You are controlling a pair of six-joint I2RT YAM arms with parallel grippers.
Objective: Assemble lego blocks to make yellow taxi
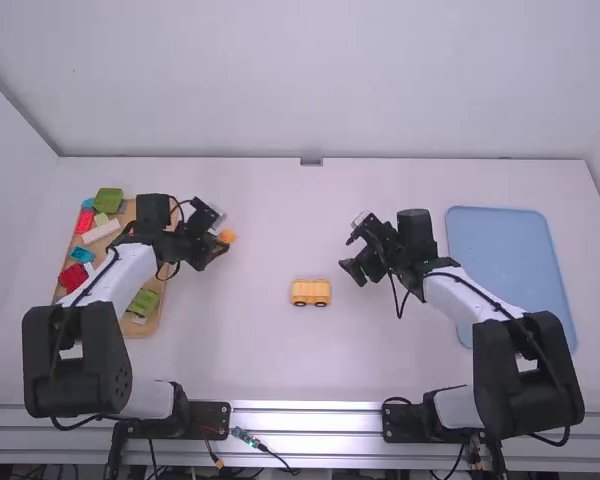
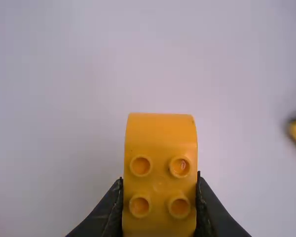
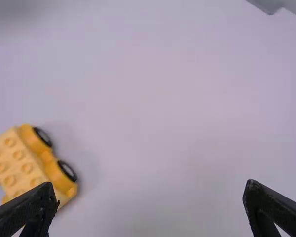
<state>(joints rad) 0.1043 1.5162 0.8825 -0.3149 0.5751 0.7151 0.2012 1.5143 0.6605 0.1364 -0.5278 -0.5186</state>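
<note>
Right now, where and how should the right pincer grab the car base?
I'd take the car base from straight above, the open right pincer closing across its narrower width, on the long sides between the wheels. It stands on its wheels, longer than wide, studs up, so a side grip should leave the studs free for the next block and likely stay off the wheels.

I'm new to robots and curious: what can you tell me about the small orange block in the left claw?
The small orange block looks like plastic. Four round studs with darker centres sit in two pairs on one face, beside a smooth, curved end. The black left claw grips it from both sides. It doesn't touch the white table.
</note>
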